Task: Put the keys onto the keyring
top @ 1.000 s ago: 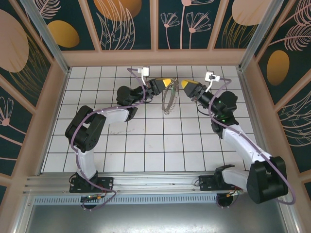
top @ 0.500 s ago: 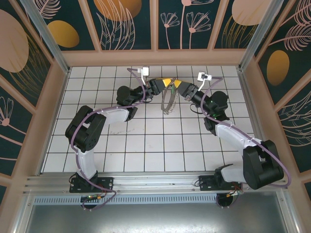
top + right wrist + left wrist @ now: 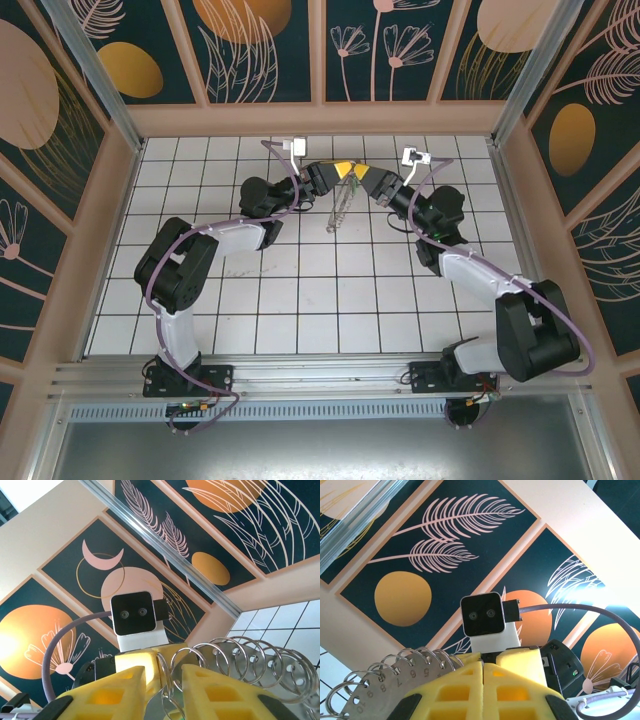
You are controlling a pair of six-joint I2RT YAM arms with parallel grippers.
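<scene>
**A:** Keyring (image 3: pixel 340 208), the thin tan loop fringed with silvery metal pieces: where is it?

**B:** Its top end is pinched by the left gripper (image 3: pixel 349 172), whose yellow foam fingers (image 3: pixel 450 692) are pressed flat together. A numbered silvery strip curves out just beside them.

**A:** And the right gripper (image 3: pixel 361 176)?

**B:** Its yellow fingers (image 3: pixel 215 690) stand slightly apart with one wire ring (image 3: pixel 186 667) in the gap. Whether they press on it, I cannot tell.

**A:** Further out?

**B:** The two grippers meet almost tip to tip, and the keyring dangles from that point over the white tiled floor (image 3: pixel 300 290) towards the far side of it, with both arms bent in toward it
</scene>
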